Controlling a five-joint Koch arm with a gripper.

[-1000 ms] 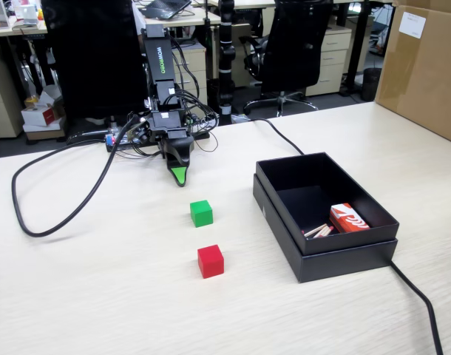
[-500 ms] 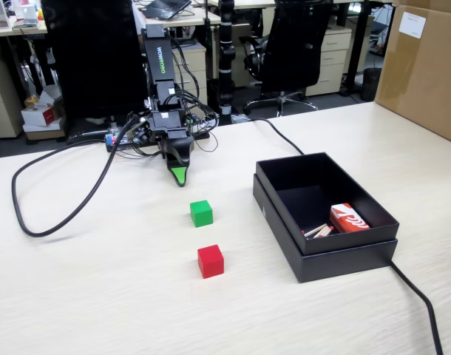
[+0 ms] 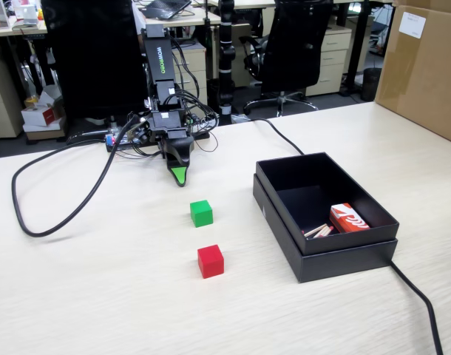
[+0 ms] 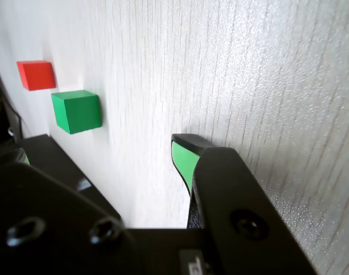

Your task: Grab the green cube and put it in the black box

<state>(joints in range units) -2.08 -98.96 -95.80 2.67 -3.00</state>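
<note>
Green cube [image 3: 201, 213] sits on our table [image 3: 100, 281], apart from our gripper [image 3: 180, 176]; whether its jaws are parted we cannot tell.

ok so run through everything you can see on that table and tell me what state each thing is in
green cube: resting on the table, free, not gripped.
red cube: on the table nearer the camera, untouched.
black box: open, no lid; holds a red and white packet and some small sticks.
gripper: low over the table behind the green cube, holding nothing; whether the jaws are open cannot be told.
</note>
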